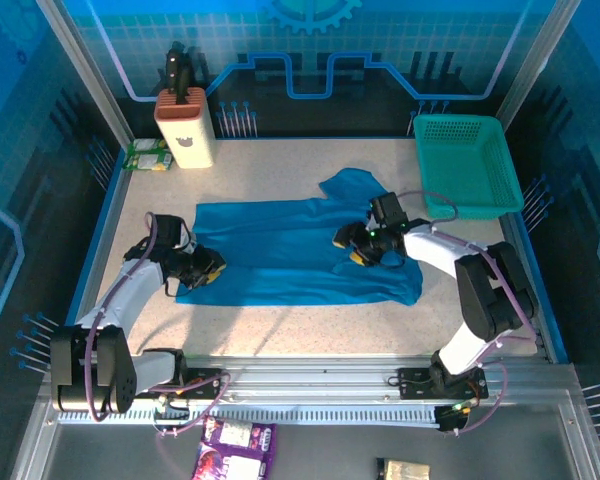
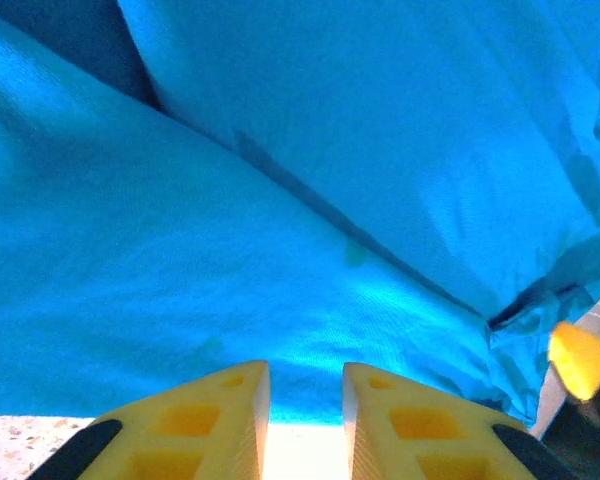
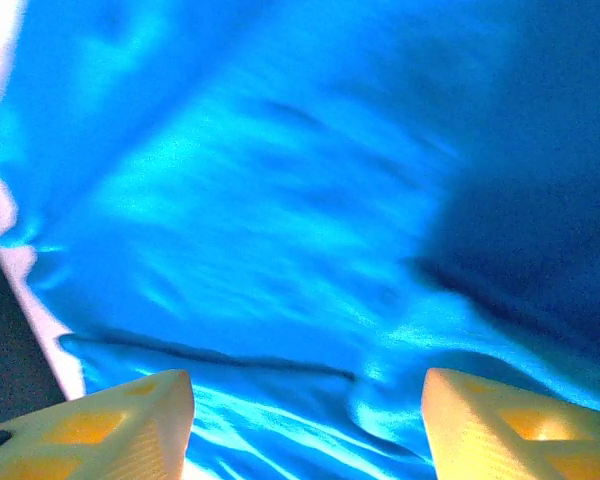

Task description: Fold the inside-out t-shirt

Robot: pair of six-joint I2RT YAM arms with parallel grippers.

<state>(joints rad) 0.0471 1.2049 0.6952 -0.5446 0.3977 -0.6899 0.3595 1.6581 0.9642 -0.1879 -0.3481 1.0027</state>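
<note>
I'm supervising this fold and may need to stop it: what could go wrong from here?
1. The left end effector sits right at the t-shirt's edge, jaws barely apart; it may catch one layer only or slip off.
2. The right end effector hangs open over bunched wrinkles; closing there could drag cloth and fold creases in.
3. The far sleeve sticks out loose and may end up outside the fold.

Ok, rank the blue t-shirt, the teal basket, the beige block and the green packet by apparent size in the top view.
1. blue t-shirt
2. teal basket
3. beige block
4. green packet
The block stands upright, so this view may understate it.
</note>
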